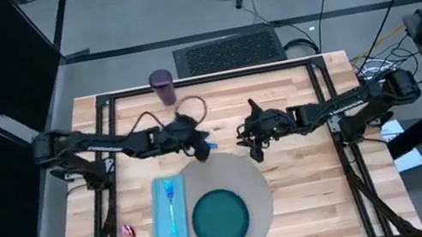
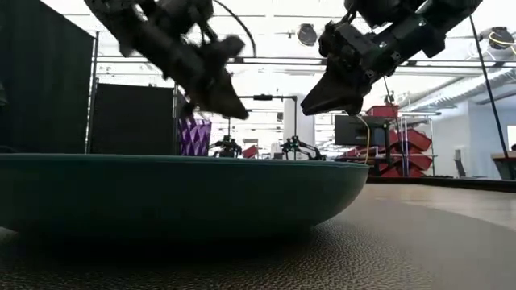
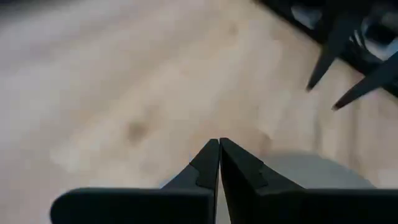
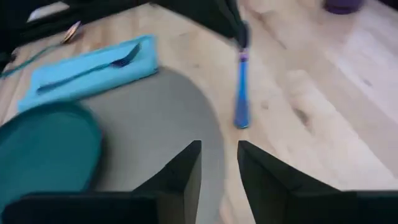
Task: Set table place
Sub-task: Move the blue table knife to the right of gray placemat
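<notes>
Left pincer (image 1: 201, 145) carries the blue knife (image 4: 241, 93) at frame centre of the high view, above the grey mat (image 1: 253, 182).

Its fingers are pinched shut on one end of the knife, which hangs down in the right wrist view. The right pincer (image 1: 253, 148), slightly parted and empty, hovers just beside. The knife looks light, stiff, slick metal, best gripped mid-handle. On the bench (image 1: 309, 180), fork (image 1: 170, 200) lies on napkin (image 1: 162, 223), beside the teal plate (image 1: 220, 218).

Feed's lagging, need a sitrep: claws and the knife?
Left claw shut on knife, near mat's far edge. Right claw open, alongside. Nothing in the way.
</notes>
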Robot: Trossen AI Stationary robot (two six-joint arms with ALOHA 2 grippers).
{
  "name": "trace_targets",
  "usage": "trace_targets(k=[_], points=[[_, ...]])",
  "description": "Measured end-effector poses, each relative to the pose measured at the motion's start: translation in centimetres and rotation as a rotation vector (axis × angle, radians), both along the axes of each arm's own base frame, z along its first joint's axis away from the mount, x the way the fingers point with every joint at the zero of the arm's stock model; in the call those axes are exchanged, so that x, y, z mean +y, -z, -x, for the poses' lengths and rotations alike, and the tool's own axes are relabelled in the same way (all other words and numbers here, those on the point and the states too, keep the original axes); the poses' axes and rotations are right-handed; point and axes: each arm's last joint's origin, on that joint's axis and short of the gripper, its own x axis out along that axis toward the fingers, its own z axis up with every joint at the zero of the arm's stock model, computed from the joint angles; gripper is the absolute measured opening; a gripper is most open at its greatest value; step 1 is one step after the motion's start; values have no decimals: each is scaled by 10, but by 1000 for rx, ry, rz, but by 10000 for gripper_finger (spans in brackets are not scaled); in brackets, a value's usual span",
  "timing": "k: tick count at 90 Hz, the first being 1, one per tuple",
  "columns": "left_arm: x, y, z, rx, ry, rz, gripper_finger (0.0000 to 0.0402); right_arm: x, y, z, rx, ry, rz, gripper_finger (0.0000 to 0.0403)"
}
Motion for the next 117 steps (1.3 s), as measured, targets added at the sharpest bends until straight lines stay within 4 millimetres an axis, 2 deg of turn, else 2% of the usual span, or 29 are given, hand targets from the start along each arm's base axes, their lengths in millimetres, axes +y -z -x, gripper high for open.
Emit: trace_targets(k=[13, 21, 30, 39, 53, 67, 77, 91, 103, 117], points=[[3, -18, 39, 132, -148, -121, 0, -12, 3, -5, -39, -10, -43, 96], [4, -18, 62, 162, -216, -153, 0, -21, 9, -17, -58, -30, -72, 96], [8, -6, 84, 150, -359, -163, 0, -35, 20, -40, -10, -40, -112, 96], [14, 12, 100, 117, -494, -128, 0, -47, 30, -72, 52, -70, -115, 96], [17, 33, 108, 129, -540, -103, 0, -60, 33, -120, 151, -101, -89, 96], [17, 44, 111, 185, -520, -126, 0, -69, 27, -150, 325, -101, -111, 109], [17, 47, 112, 191, -516, -130, 0, -73, 21, -167, 408, -96, -130, 136], [16, 50, 114, 219, -497, -146, 0, -80, 21, -191, 439, -61, -101, 179], [15, 52, 113, 234, -473, -148, 0, -85, 33, -206, 490, -69, -102, 197], [10, 52, 112, 230, -448, -149, 0, -88, 47, -215, 566, -78, -65, 200]])
